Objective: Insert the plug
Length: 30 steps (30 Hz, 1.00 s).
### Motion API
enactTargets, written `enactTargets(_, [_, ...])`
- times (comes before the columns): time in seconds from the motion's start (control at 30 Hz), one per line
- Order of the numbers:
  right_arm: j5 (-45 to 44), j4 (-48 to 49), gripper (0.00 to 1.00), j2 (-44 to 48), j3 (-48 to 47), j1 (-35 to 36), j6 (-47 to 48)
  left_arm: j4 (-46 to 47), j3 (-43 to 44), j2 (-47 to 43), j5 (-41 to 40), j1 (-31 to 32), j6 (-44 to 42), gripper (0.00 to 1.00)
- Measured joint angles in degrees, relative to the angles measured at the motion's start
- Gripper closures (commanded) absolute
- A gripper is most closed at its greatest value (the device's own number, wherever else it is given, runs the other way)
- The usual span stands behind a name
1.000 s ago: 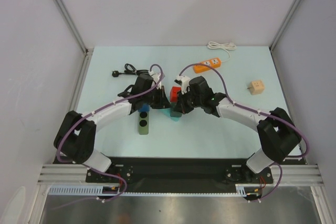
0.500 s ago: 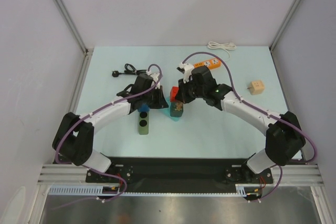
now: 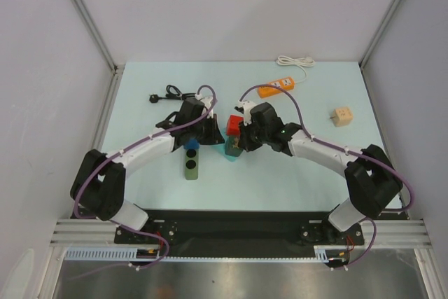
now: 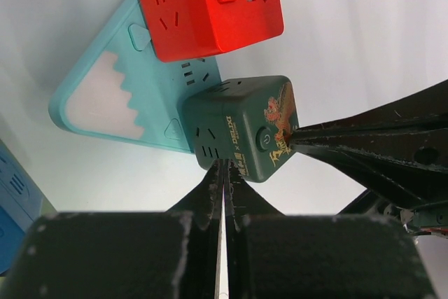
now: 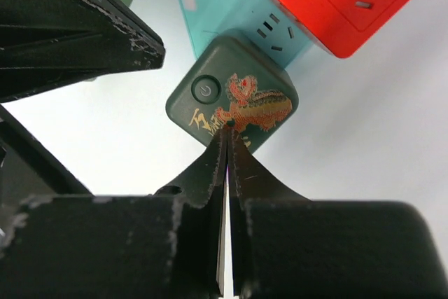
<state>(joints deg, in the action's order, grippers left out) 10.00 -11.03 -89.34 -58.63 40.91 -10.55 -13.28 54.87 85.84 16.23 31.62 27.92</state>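
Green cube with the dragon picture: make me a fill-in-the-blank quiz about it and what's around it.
1. The green cube sits on a teal strip shaped like a ___.
2. The neighbouring cube on that strip is coloured ___.
3. The left gripper and right gripper, open or shut, are both ___.
Missing words: triangle; red; shut.

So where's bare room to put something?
Bare: near middle between the left arm and right arm, and the right side around the small wooden cube. Crowded: centre, around the red socket cube and dark green socket cube.
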Motion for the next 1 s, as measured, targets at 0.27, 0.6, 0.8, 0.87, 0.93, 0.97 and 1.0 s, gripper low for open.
enactTargets(0.27, [-2.27,-5.35,0.85,3.43,-3.54,-1.18,0.28,-3.61,4.83,0.04,-1.25,-0.04,-2.05,0.98])
enactTargets(0.6, [-2.71,-8.46,0.01,5.7,-15.28,-20.06,1.4,-8.79,11.98,-7.3,-2.19,-0.31,-9.46,0.19])
enactTargets(0.8, [-4.59,-10.6,0.0,-0.72,-19.19,-30.27,2.14,-8.44,12.33,-17.31,-0.81,-0.31,-12.79,0.0])
enactTargets(0.87, [-8.9,-12.59,0.0,-3.82,-21.2,-31.43,2.69,-7.8,12.2,-20.57,-0.92,-0.31,-13.22,0.0])
enactTargets(0.93, [-13.14,-14.01,0.0,-6.1,-22.53,-32.02,3.15,-6.05,10.99,-23.45,-0.92,-0.31,-13.42,0.0])
enactTargets(0.97, [-15.5,-14.75,0.0,-7.06,-23.06,-32.46,3.58,-5.14,9.97,-25.07,-0.9,-0.31,-13.38,0.0])
enactTargets(1.0, [-17.35,-15.39,0.0,-7.91,-23.56,-32.81,4.0,-4.57,9.14,-26.23,-0.72,-0.31,-13.35,0.0])
